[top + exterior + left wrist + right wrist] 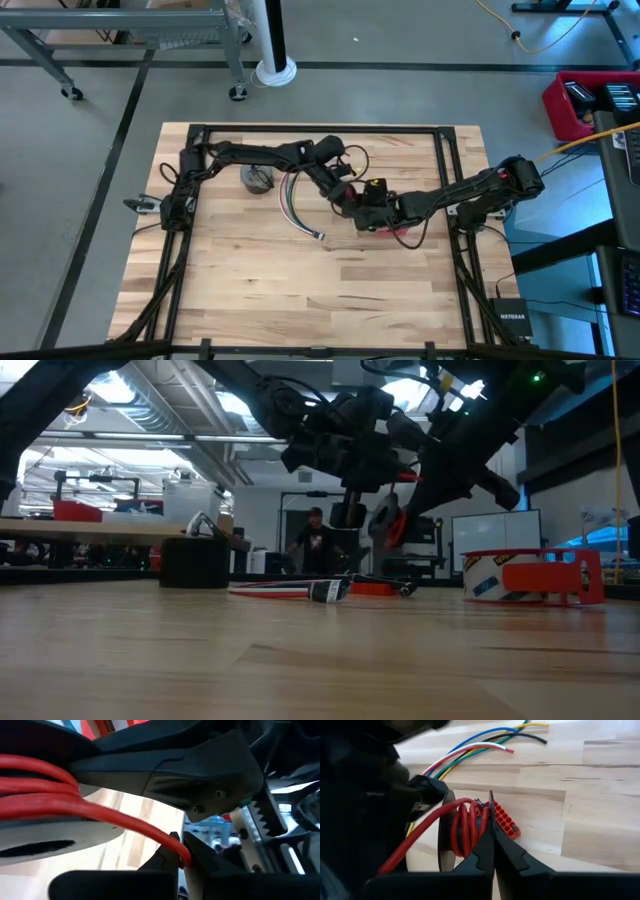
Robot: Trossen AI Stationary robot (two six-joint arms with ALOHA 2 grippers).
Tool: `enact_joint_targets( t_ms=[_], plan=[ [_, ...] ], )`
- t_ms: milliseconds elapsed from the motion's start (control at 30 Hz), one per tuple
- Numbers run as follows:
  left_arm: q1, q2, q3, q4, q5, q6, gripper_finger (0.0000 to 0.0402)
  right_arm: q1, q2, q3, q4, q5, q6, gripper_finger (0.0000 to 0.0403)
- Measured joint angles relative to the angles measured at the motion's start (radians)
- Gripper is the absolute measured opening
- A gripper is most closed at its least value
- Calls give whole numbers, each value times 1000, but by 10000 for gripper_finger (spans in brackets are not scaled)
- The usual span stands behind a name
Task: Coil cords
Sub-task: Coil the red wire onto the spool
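While both arms meet over the middle of the counter, your left gripper has its jaws shut tight on a red cord. Your right gripper has its jaws pressed together too, right beside the red coil, touching it; you cannot tell if they pinch it. Past the jaws, the long bundle of wires lies flat on the wood.

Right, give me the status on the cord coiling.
Done: a grey coil lies by the left arm. In hand: both grippers meet mid-table, left gripper shut on a red cord wound in several loops, right gripper shut beside them. Left: the multicoloured wires lie loose.
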Motion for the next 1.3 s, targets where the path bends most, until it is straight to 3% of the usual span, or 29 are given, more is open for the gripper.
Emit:
enact_joint_targets(
  t_ms=[133, 333, 500, 1033, 1300],
  plan=[
    [-2, -26, 0, -60, -103, 102, 0, 0, 0, 0, -7, 39, 20, 3],
    [-2, -113, 0, -173, -405, 328, 0, 0, 0, 0, -6, 60, 49, 3],
    [-26, -156, 0, -151, -524, 439, 0, 0, 0, 0, 9, 99, 50, 3],
    [-112, -153, 0, -142, -618, 627, 0, 2, -1, -2, 124, 92, 29, 3],
    [-115, -153, 0, -145, -639, 626, 0, 1, -1, -3, 141, 70, 16, 3]
  ],
)
